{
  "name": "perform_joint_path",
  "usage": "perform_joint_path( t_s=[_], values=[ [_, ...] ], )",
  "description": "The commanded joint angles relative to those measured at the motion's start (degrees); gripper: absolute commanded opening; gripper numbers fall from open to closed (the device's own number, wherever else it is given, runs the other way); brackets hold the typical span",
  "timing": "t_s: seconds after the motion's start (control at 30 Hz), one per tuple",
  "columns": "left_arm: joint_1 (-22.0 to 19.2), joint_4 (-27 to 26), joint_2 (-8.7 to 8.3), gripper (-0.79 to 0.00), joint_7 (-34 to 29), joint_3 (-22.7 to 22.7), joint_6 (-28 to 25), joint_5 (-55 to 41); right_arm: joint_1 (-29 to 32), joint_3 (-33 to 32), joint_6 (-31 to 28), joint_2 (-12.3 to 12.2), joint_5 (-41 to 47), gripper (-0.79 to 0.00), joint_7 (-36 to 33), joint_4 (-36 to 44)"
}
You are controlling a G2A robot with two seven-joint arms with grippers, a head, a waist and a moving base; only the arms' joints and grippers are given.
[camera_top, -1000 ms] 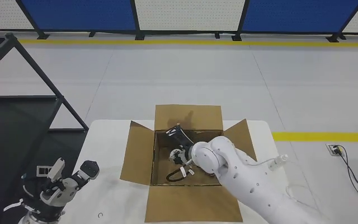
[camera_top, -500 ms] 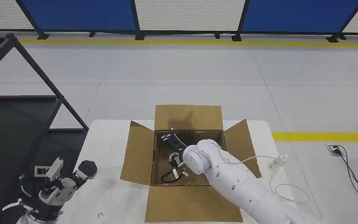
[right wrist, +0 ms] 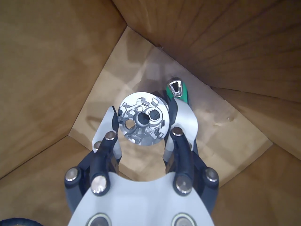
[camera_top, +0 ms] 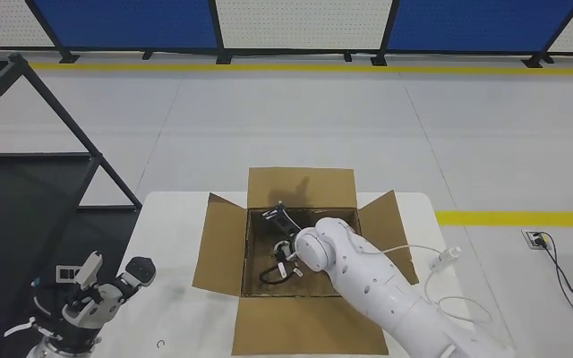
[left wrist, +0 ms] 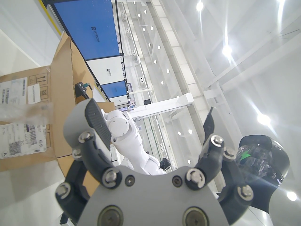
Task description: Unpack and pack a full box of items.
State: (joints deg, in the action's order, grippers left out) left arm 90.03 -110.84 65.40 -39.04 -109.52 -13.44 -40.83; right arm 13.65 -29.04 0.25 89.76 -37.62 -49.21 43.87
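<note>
Box (camera_top: 300, 186) sits open in the middle of the white table (camera_top: 179, 313), all four flaps folded outward. In the top view the R arm goes down into it from the near-right side, w/ the wrist below rim level, towards the box's left half.

R gripper (right wrist: 143, 116) is deep inside the box, pointing at the floor near a corner. Its fingers (right wrist: 185, 118) are opening around a silver metal disc (right wrist: 143, 128), one pad on each side of the rim. The disc is round, w/ a centre hole and notched cut-outs, flat face towards the wrist cam. Can't tell whether it rests on the box floor or hangs just above it, as the angle is too steep.

A green-handled tool (right wrist: 180, 90) w/ a chrome end is just beside the disc, on the far side, close against one finger. The box walls (right wrist: 58, 48) are brown corrugated card, and the floor is a paler sheet.

L gripper (left wrist: 152, 114) is well apart from the box, off the table's near-left corner, and points up at the ceiling. Its fingers are spread wide w/ nothing between them. Its wrist view shows the box's outer side (left wrist: 58, 83), w/ white labels stuck on it.
</note>
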Motion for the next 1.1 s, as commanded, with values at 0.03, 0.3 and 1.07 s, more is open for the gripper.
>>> perform_joint_path(
  t_s=[0.03,0.3,1.07],
  values=[
    [-0.1,-0.2,0.0,0.0,0.0,0.2,0.1,0.3,0.1,-0.8,-0.5,-0.1,-0.2,-0.08,-0.1,-0.1],
    [-0.5,-0.5,0.0,0.0,0.2,0.9,0.6,0.9,1.1,-4.1,-0.7,-1.4,-1.8,0.0,-0.4,3.0],
    [-3.2,-0.4,-0.06,0.0,1.2,4.2,2.4,3.5,45.0,-42.9,0.6,-16.9,-24.4,0.0,-2.5,75.3]
  ],
)
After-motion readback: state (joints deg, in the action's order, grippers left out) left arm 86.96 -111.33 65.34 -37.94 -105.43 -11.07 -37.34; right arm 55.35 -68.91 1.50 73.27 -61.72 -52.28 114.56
